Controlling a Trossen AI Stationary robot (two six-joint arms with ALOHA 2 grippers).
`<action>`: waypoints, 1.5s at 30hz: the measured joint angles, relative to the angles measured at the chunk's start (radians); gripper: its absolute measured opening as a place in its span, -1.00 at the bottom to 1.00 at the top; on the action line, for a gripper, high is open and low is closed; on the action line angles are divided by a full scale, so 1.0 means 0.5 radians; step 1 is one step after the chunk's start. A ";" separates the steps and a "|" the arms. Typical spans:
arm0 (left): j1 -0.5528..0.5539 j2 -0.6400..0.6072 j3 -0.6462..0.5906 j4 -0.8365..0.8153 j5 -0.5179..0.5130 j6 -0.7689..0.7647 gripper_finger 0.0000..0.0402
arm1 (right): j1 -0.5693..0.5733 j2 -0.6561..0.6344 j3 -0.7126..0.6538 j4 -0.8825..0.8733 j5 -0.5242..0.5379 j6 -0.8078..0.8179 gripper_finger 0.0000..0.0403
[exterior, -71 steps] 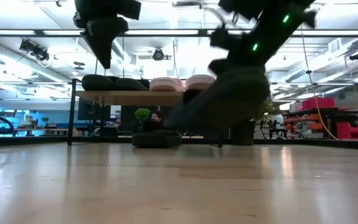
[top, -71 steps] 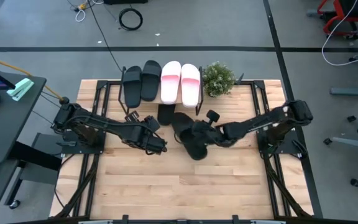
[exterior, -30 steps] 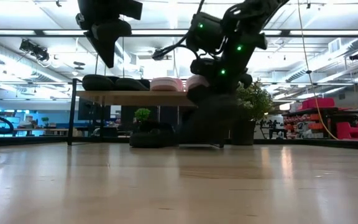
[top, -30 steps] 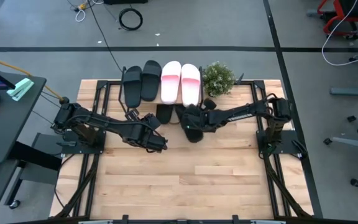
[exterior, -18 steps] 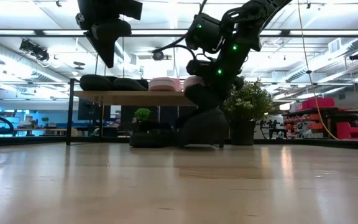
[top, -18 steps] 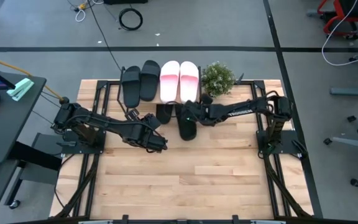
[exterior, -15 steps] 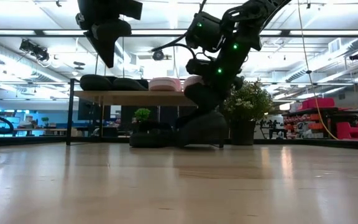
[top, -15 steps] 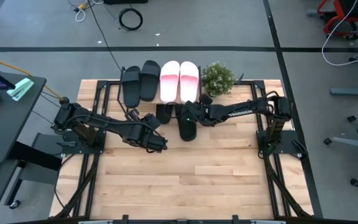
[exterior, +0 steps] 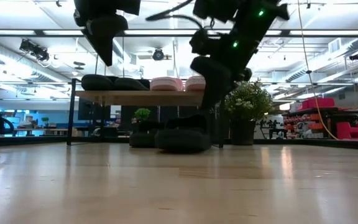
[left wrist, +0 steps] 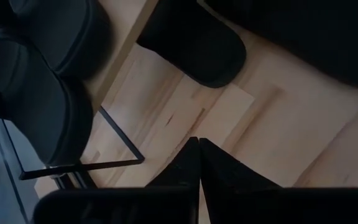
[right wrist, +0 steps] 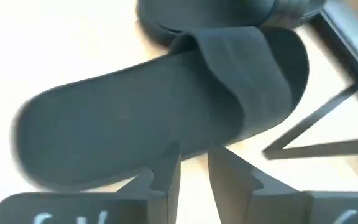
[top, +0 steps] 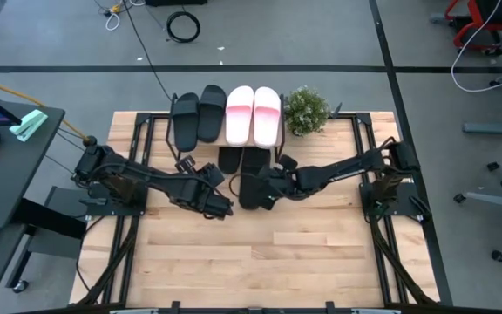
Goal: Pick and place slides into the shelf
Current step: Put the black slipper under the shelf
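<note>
Seen from overhead, the right gripper [top: 273,186] hangs just off the heel side of a black slide [top: 253,177] that lies flat on the table [top: 260,262], its long axis running front to back with the toe end pointing in under the shelf [top: 227,139]. In the right wrist view the two fingers [right wrist: 166,177] stand a little apart with only bare wood between them, the slide's edge just ahead and its wide strap toward the far end; the jaws grasp nothing and look to have let the shoe go, though whether a fingertip brushes the sole cannot be told. The left gripper [top: 219,208] waits close by on the other side of that slide, fingers pressed together and empty. A second black slide [top: 229,158] sits beside it, farther under the top board. On the board itself rest two black slides [top: 196,115] and two pale pink slides [top: 254,113], a potted plant [top: 306,111] at the shelf's end. The right arm is the nearer, should the shoe need nudging deeper.
</note>
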 joint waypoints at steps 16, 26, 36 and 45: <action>-0.050 0.000 0.000 0.010 0.000 -0.035 -0.90 | 0.339 0.118 0.001 0.408 -0.497 0.188 -0.97; -0.048 0.000 0.000 0.011 -0.001 -0.034 -0.95 | 0.155 0.392 0.000 0.708 -0.790 -0.006 -0.99; 0.001 0.000 0.000 0.007 -0.002 -0.003 -0.95 | -0.163 0.373 0.001 0.660 -0.675 -0.215 -0.99; 0.015 0.000 0.000 0.013 -0.002 0.012 -0.91 | -0.289 0.369 0.000 0.514 -0.581 -0.272 -1.00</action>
